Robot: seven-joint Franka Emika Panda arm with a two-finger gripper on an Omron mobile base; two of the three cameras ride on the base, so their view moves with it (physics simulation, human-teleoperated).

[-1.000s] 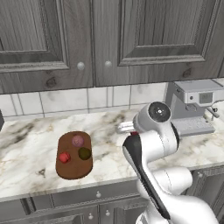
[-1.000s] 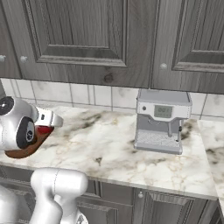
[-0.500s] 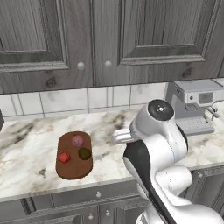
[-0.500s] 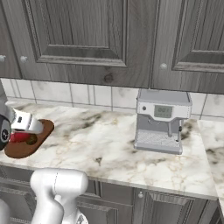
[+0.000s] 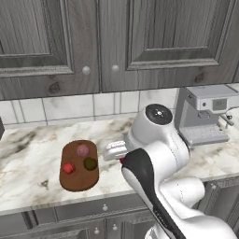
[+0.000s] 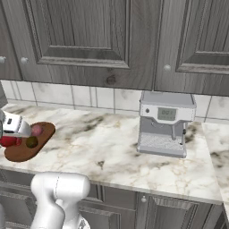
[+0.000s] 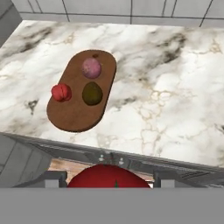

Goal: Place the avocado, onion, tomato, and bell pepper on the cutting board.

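My gripper [image 7: 108, 183], clamped on the tomato [image 7: 108, 177], hangs over the counter's front edge, short of the cutting board [image 7: 74, 117].

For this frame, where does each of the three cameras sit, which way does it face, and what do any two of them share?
Left base view: behind the arm at its left, looking forward and down at the counter and cutting board.
Right base view: behind at its right, facing the coffee machine; arm at lower left.
Hand view: on the hand, looking down over the board, with the tomato in the gripper.
Shared: all three show the board with onion, avocado and bell pepper.
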